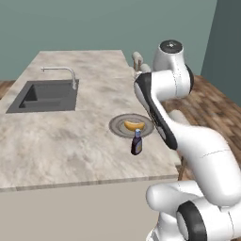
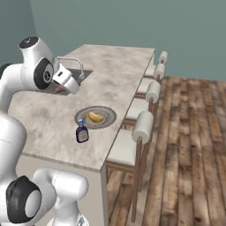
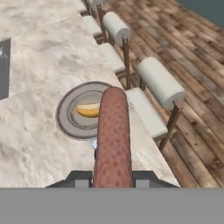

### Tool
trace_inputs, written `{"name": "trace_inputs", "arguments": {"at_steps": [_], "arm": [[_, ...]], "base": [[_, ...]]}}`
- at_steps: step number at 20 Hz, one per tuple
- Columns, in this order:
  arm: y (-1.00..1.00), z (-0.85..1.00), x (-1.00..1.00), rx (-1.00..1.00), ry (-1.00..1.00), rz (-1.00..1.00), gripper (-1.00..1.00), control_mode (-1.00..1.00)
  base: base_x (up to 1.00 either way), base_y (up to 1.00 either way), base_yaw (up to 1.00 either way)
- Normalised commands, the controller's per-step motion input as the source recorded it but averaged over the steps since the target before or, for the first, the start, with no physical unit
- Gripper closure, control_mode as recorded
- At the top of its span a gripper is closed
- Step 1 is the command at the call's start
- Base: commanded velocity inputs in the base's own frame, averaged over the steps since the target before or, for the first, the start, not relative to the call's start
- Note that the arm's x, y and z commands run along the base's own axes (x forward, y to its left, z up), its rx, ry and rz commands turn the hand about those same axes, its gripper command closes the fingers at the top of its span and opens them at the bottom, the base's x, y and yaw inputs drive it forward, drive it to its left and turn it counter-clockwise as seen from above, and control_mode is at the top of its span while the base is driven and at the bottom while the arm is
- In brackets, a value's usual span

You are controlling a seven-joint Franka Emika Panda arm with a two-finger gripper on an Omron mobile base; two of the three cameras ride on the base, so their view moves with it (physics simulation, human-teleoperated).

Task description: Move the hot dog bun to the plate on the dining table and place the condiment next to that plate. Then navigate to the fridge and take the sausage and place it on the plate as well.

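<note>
Sausage (image 3: 113, 135) clamped in closed gripper (image 3: 112, 178), hiding most of condiment (image 1: 136, 143); label writing unreadable. Hot dog bun (image 1: 134, 125) on plate (image 1: 118, 126) near dining table (image 1: 70, 141) edge, bottle just beside.

A rendered domestic kitchen-dining area is shown. A marbled dining table (image 1: 61, 141) is fitted with an inset dark sink (image 1: 44, 96) and a metal faucet (image 1: 66, 74). Padded stools (image 2: 143, 128) are lined along one side. A wood-plank floor (image 2: 190, 145) and teal walls (image 2: 132, 22) are seen.
</note>
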Motion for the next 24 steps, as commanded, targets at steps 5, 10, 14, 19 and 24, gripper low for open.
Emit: {"name": "trace_inputs", "arguments": {"at_steps": [5,10,14,19,24], "arm": [[0.00,-0.31,0.56,0.16,0.21,-0.08,1.00,-1.00],[0.01,-0.99,0.64,0.03,0.10,-0.17,1.00,-1.00],[0.00,-0.79,0.57,0.01,0.08,-0.21,1.00,-1.00],[0.00,-0.28,0.35,0.08,0.07,-0.22,1.00,-1.00],[0.00,-0.31,0.24,0.04,0.14,-0.21,1.00,-1.00]], "base": [[0.00,0.00,0.00],[0.00,0.00,0.00],[0.00,0.00,0.00],[0.00,0.00,0.00],[0.00,0.00,0.00]]}}
